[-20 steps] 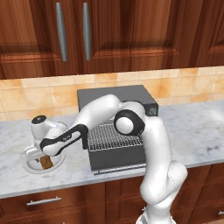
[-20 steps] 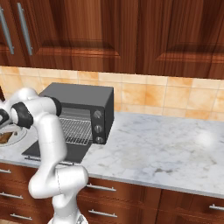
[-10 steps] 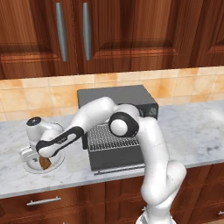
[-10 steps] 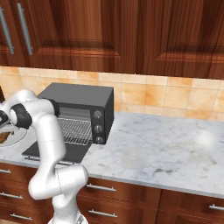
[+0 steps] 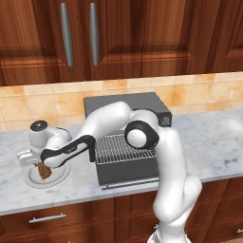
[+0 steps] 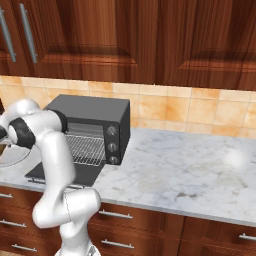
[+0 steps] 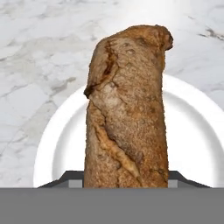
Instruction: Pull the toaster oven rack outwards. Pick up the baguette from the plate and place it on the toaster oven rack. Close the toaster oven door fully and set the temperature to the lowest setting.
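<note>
The brown, crusty baguette (image 7: 127, 113) lies over the white plate (image 7: 192, 131), running straight away from the hand. My gripper (image 7: 126, 179) is shut on its near end, with a dark fingertip (image 7: 70, 178) pressed against each side. From the left base view the gripper (image 5: 42, 166) is down over the plate (image 5: 33, 179) at the counter's left, holding the baguette (image 5: 44, 172). The toaster oven (image 5: 126, 107) stands to the right with its door (image 5: 127, 172) dropped flat and the wire rack (image 5: 124, 148) pulled out over it.
Three knobs (image 6: 112, 146) run down the right side of the toaster oven (image 6: 92, 112). The marble counter (image 6: 190, 170) stretches to the right of it. Wooden cabinets hang above and drawers (image 5: 47, 218) sit below the counter's front edge.
The jaws have closed in from wide open onto the baguette's sides. The hand has risen slightly higher over the plate. The oven, rack and door have not moved.
</note>
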Controlling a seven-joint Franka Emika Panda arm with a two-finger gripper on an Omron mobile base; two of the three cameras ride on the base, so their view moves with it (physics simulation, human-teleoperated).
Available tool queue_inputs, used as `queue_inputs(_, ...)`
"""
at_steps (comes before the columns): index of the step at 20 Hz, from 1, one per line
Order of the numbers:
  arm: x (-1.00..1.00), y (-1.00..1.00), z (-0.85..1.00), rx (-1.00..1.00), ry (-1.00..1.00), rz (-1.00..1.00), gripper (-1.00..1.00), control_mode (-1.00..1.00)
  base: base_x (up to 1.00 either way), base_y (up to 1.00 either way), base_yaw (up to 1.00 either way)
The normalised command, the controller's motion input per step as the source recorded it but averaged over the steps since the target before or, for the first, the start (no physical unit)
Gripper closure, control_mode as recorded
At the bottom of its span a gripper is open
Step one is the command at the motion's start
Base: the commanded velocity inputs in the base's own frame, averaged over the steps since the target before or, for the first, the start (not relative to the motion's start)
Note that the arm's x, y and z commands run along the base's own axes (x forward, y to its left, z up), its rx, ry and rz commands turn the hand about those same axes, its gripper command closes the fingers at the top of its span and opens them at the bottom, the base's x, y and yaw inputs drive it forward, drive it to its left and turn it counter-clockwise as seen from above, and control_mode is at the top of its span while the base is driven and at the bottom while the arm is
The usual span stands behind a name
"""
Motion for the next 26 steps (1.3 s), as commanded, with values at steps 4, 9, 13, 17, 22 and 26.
queue_inputs(4,-0.28,-0.28,0.79,0.33,0.00,-0.24,1.00,-1.00,0.00,0.00,0.00)
queue_inputs(9,-0.62,-0.43,0.75,0.30,-0.01,-0.38,1.00,-1.00,0.00,0.00,0.00)
queue_inputs(13,-0.79,-0.42,0.86,0.24,0.00,-0.43,1.00,-1.00,0.00,0.00,0.00)
queue_inputs(17,-0.71,-0.40,0.98,0.17,0.01,-0.39,1.00,-1.00,0.00,0.00,0.00)
queue_inputs(22,-0.70,-0.50,0.78,0.08,0.10,-0.36,1.00,-1.00,0.00,0.00,0.00)
queue_inputs(26,-0.73,-0.77,0.44,0.08,0.02,-0.38,1.00,-1.00,0.00,0.00,0.00)
